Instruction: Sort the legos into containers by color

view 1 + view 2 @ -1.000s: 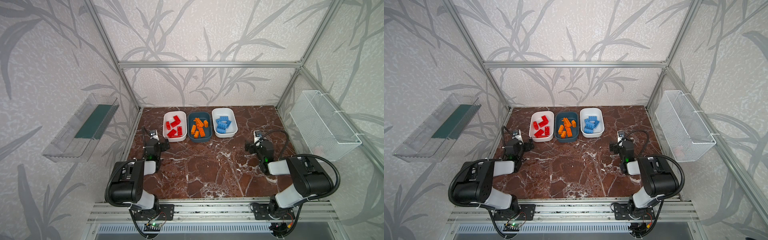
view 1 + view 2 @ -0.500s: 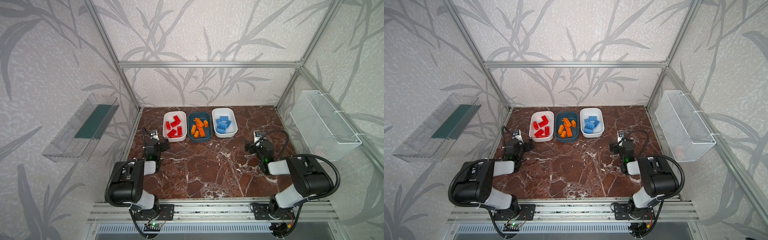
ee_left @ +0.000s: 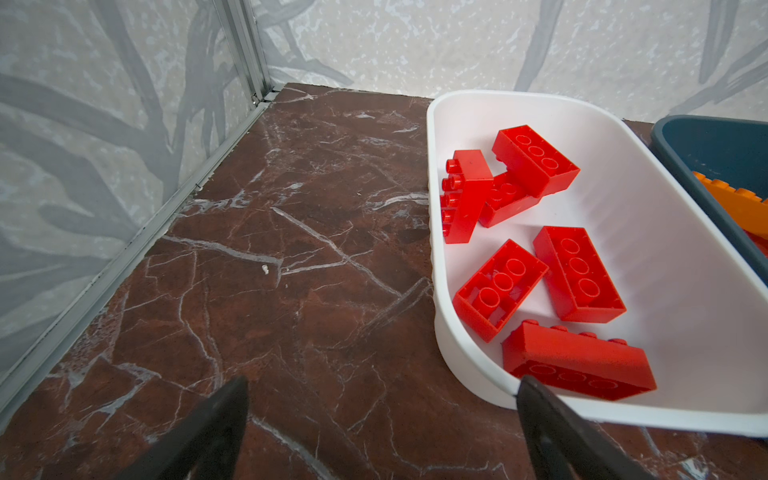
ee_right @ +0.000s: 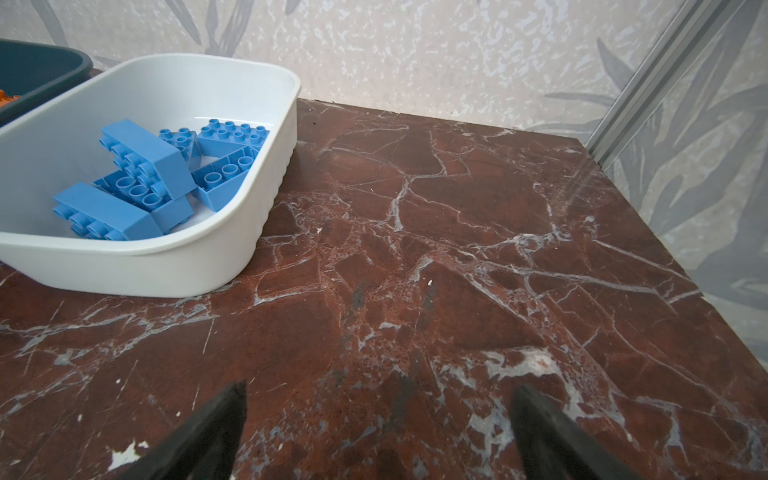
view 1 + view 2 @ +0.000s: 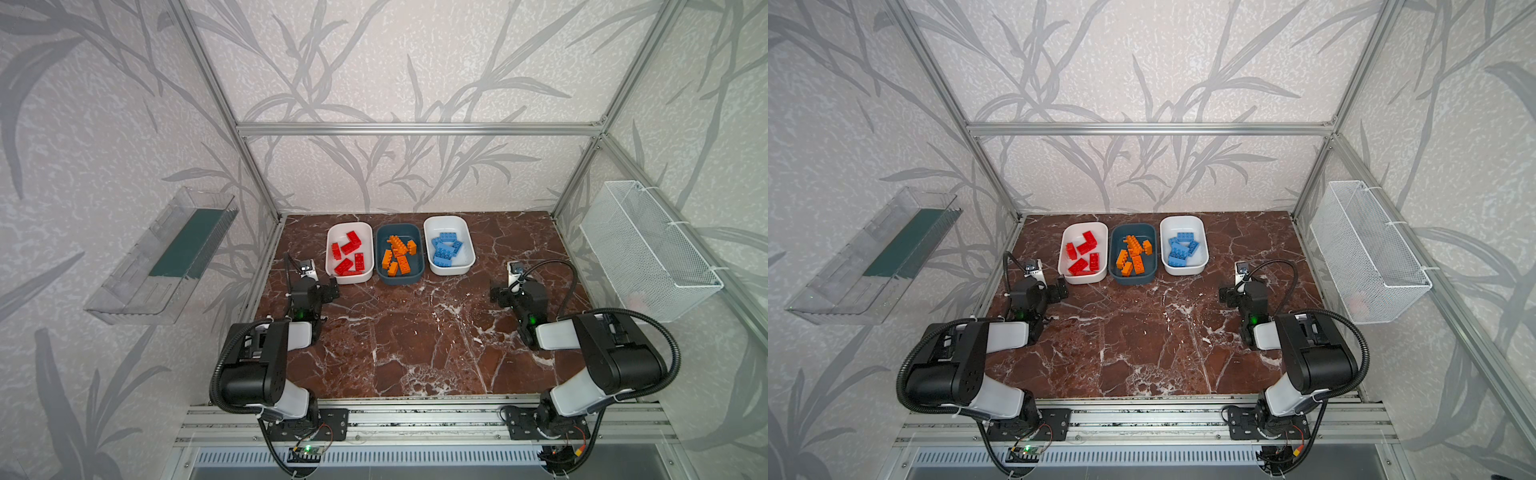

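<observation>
Three containers stand in a row at the back of the table in both top views. A white tub (image 5: 349, 281) holds red legos (image 5: 348, 253), a dark teal tub (image 5: 399, 279) holds orange legos (image 5: 397, 255), and a white tub (image 5: 451, 270) holds blue legos (image 5: 445, 248). No loose brick shows on the table. My left gripper (image 5: 311, 286) hovers open and empty by the red tub's near left corner (image 3: 457, 357), as its wrist view (image 3: 382, 382) shows. My right gripper (image 5: 515, 291) is open and empty over bare marble (image 4: 379, 386), to the right of the blue tub (image 4: 166, 266).
A clear wall tray (image 5: 162, 257) hangs on the left wall and a white mesh basket (image 5: 648, 245) on the right wall. Aluminium frame posts border the brown marble table (image 5: 415, 332). A metal rail (image 5: 415, 415) carries both arm bases at the front.
</observation>
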Controlling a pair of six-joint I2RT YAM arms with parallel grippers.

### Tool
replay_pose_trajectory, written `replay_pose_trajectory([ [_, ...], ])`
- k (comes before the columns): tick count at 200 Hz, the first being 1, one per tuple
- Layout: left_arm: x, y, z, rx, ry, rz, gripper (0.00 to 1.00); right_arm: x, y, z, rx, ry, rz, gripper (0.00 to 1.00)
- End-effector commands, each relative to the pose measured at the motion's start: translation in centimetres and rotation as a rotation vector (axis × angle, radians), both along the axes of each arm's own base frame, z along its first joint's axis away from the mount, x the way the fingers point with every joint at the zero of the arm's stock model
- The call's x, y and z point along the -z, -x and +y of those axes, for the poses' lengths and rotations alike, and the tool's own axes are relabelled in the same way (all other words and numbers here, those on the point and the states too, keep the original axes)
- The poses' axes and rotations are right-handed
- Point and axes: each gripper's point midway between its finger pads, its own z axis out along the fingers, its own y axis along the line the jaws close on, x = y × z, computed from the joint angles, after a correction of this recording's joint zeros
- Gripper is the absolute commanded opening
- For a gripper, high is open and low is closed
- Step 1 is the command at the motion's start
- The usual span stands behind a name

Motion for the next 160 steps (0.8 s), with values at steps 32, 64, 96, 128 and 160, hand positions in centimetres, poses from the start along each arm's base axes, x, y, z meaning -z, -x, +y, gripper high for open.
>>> replay_pose_trajectory([
  [32,-0.3,-0.4,-0.1,0.016,-0.017,-0.004,0.99,-1.1,-0.6,0.2,-0.003,-0.004,-0.036,0.99],
  [64,-0.3,-0.4,-0.2,0.017,-0.017,-0.004,0.99,-1.1,-0.6,0.2,-0.003,-0.004,-0.036,0.99],
  [96,-0.3,-0.4,-0.2,0.017,-0.018,-0.005,0.99,-1.6,-0.4,0.6,-0.025,-0.007,-0.051,0.99],
  [128,-0.3,-0.4,-0.1,0.016,-0.017,-0.005,0.99,-4.5,0.4,1.0,-0.037,0.02,-0.039,0.99],
  [160,-0.3,-0.4,-0.1,0.014,-0.018,-0.004,0.99,-2.9,-0.1,1.0,-0.032,0.023,-0.048,0.99],
])
